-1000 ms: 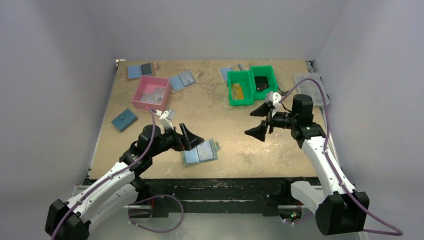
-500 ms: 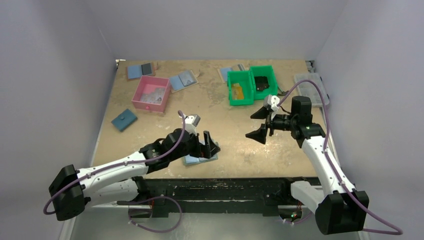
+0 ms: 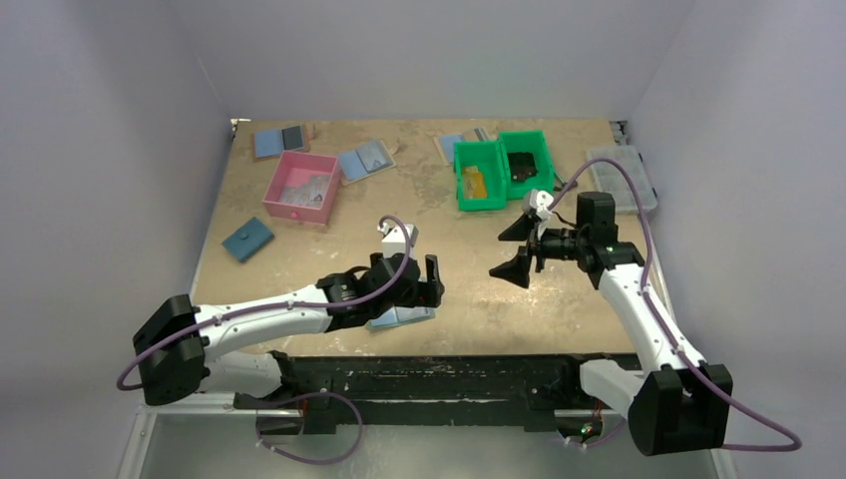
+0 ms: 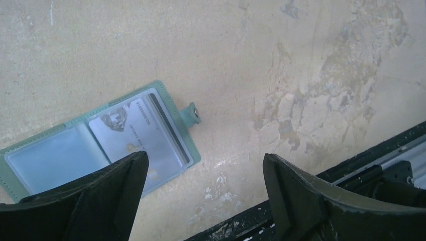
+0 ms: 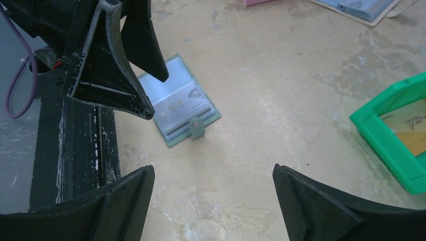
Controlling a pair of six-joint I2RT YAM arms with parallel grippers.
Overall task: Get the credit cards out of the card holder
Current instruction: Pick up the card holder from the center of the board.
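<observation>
Card holder: lying open and flat on the surface near its front edge, a card sitting in the tab-side pocket. Left claw: hanging just above the holder, jaws spread wide, gripping nothing. Right claw: hovering well apart, jaws gaping, holding nothing.

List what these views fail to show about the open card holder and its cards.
Top view: the left gripper covers most of the card holder.
Left wrist view: that gripper hides the holder's lower edge; print on the card is too small to read.
Right wrist view: the green bin and the orange card are cut by the right edge.
</observation>
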